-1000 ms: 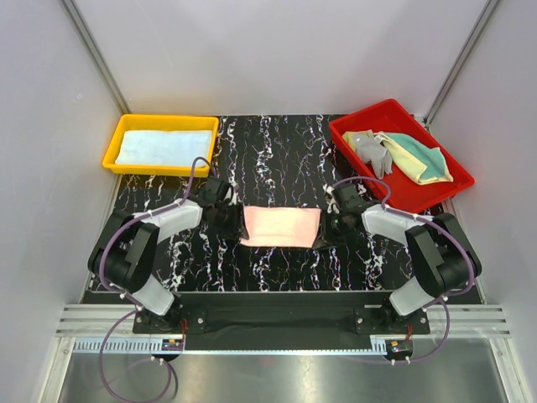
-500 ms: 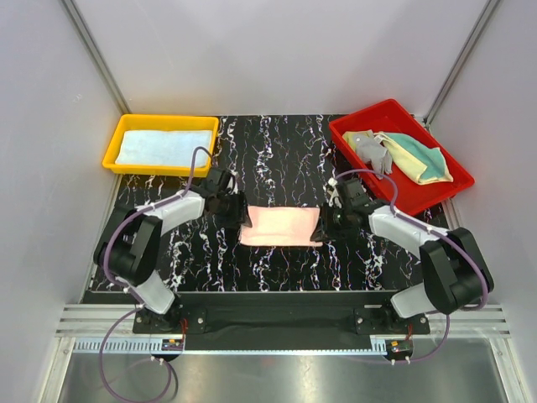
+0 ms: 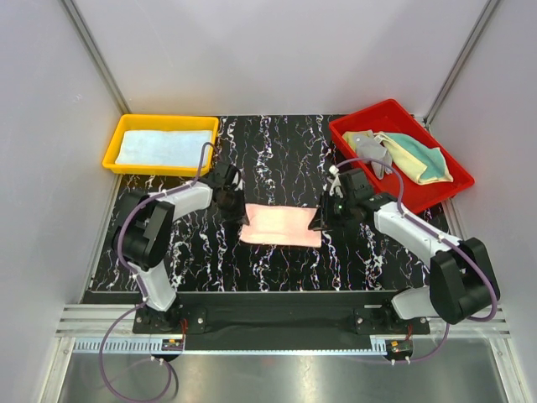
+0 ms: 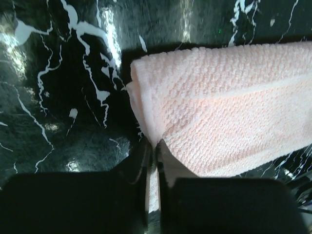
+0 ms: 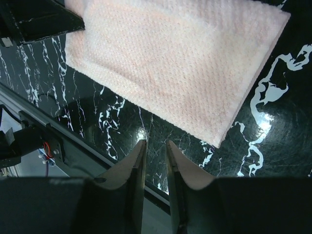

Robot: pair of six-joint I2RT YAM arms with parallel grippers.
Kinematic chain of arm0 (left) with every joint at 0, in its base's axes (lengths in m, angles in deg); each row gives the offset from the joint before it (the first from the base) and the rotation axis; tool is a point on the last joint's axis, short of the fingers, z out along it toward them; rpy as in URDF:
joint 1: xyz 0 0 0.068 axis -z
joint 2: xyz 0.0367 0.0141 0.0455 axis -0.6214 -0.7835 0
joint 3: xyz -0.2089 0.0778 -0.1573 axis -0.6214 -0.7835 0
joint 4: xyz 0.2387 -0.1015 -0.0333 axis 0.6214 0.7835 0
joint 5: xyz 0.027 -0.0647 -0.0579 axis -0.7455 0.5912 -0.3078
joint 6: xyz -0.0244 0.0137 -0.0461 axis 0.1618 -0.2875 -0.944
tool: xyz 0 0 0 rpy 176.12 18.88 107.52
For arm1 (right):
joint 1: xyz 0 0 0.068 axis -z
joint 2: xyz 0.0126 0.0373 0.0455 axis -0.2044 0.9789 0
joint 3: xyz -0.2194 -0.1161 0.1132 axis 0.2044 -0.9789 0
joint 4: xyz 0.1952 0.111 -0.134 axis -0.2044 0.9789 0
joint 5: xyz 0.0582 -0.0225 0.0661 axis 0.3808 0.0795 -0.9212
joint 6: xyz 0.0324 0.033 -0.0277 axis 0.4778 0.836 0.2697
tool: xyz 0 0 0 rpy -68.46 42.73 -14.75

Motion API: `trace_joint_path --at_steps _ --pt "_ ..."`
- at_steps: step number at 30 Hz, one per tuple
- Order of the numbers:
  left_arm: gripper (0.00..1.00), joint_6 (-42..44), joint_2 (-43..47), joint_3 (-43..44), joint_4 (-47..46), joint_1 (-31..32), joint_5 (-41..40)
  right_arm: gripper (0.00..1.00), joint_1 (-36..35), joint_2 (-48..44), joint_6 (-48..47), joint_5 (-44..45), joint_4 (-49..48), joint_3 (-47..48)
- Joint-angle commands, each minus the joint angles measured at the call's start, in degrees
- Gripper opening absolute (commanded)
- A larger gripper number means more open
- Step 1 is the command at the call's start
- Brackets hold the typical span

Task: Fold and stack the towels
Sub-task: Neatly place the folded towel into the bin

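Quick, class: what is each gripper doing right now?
Left gripper: closed on an edge of the pink towel.
Right gripper: slightly open, holding nothing.

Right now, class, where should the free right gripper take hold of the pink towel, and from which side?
I'd grip the towel by its right short edge, low from the right. It lies flat and folded, the left gripper pinches its left end, and the open right gripper sits off that free edge.

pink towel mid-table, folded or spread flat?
Folded: the pink towel shows a rounded fold and stacked layers along its edge in the left wrist view.
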Motion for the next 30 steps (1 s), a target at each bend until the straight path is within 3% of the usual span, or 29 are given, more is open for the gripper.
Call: trace_joint_path --at_steps 1,9,12,18,24,30 --pt "0.0 3.16 -2.0 6.8 3.77 0.11 0.38 0.29 -0.16 -1.4 -1.02 -0.99 0.53 3.82" --pt "0.0 7.47 -5.33 21.84 16.85 -0.15 -5.06 0.3 -0.16 -0.08 -1.11 -0.9 0.35 7.16" --pt "0.0 9.58 -7.62 29.2 22.3 -0.67 -10.5 0.3 -0.07 0.54 -1.46 -0.64 0.53 8.39" --pt "0.0 13.09 -12.19 42.58 28.99 -5.86 -14.73 0.31 -0.16 2.82 -3.21 0.23 0.8 11.47" --pt "0.0 17.66 -22.02 63.32 37.69 -11.83 -20.0 0.32 -0.07 7.21 -5.15 -0.02 0.44 14.72" --pt "0.0 19.34 -26.86 73.09 35.69 -18.15 -20.53 0.32 -0.07 12.57 -7.17 -1.78 0.09 18.5"
